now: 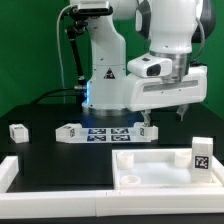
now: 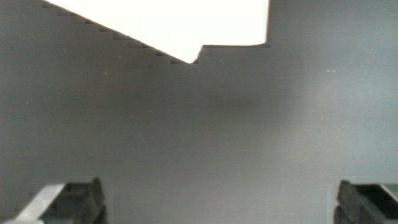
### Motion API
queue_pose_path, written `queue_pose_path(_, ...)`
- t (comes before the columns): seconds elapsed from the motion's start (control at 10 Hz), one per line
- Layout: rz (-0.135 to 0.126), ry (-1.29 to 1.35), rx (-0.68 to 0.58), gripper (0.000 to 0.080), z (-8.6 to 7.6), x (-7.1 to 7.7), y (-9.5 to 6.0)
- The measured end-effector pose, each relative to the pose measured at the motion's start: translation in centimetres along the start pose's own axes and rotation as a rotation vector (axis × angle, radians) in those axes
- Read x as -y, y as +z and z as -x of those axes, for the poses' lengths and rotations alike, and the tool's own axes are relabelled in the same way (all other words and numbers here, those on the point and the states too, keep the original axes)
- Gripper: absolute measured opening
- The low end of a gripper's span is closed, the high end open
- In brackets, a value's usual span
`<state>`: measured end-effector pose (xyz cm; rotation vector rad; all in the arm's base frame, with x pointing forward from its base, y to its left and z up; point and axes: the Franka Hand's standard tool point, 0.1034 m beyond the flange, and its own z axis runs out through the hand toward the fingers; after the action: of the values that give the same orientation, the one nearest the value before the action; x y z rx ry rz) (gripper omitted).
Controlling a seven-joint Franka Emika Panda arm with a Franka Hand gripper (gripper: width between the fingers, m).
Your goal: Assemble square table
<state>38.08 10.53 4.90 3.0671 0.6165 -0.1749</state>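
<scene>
gripper (image 1: 147,123) hanging right of centre, fingers (image 2: 71,203) spread wide, nothing between, ready to pick | square table slab (image 1: 165,172) lower right of the exterior view, probably braced against border bar (image 1: 40,190) | loose leg (image 1: 17,130) far left, waiting

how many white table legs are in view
4. One leg at the exterior view's far left, one just left of the marker board, one at the back right, one upright by the square tabletop. The arm may hide others.

White plastic square slab with raised rim (image 1: 160,168) looking smooth, matt; black tabletop (image 1: 40,146) looking matt, even; white arm casing (image 1: 172,28) shining glossy.
</scene>
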Motion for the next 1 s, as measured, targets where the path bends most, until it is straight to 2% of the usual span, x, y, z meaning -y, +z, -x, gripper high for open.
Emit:
queue_pose_path(0.1, 0.000, 0.000, 0.003, 0.0649, 0.1, 0.0, 0.1)
queue_pose_path(0.2, -0.016, 0.022, 0.098, 0.0649, 1.3, 0.3, 0.9)
queue_pose_path(0.3, -0.014, 0.015, 0.237, 0.0649, 2.8, 0.6, 1.4)
queue_pose_path(0.5, -0.014, 0.016, 0.455, 0.0649, 4.8, 0.2, 1.6)
queue_pose_path(0.9, -0.015, 0.049, 0.690, 0.0649, 5.3, -0.2, 1.8)
queue_pose_path(1.0, -0.008, 0.088, 0.714, 0.0649, 4.7, -0.5, 2.3)
